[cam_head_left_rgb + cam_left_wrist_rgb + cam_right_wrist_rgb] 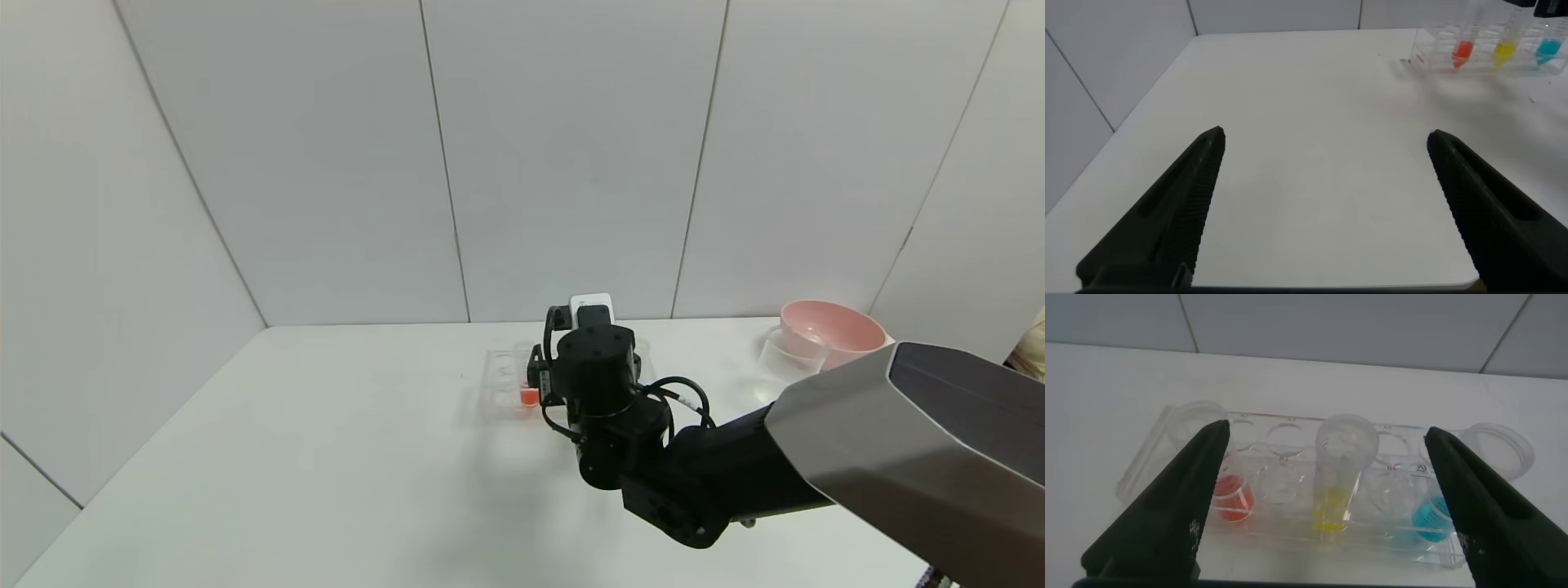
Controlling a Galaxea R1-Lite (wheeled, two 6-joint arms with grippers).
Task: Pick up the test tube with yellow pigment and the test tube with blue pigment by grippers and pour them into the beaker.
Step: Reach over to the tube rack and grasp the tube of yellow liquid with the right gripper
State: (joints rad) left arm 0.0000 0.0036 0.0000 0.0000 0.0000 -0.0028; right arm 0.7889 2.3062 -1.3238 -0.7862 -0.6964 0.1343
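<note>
While my right end effector (1323,510) hangs with fingers spread apart, the test tube with yellow pigment (1337,478) stands between them in the rack (1282,441).

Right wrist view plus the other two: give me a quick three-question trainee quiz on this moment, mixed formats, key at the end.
1. True or false: the right gripper has its jaws closed on the test tube with yellow pigment.
2. Multiple choice: in the clear rack, which tube stands between the other two? A) the red-orange tube B) the yellow one C) the test tube with blue pigment
3. Fill in: the pink bowl sits at the table's far ____ side, as the robot sees it.

Key: 1 false, the jaws stand open on either side of it; 2 B; 3 right.
</note>
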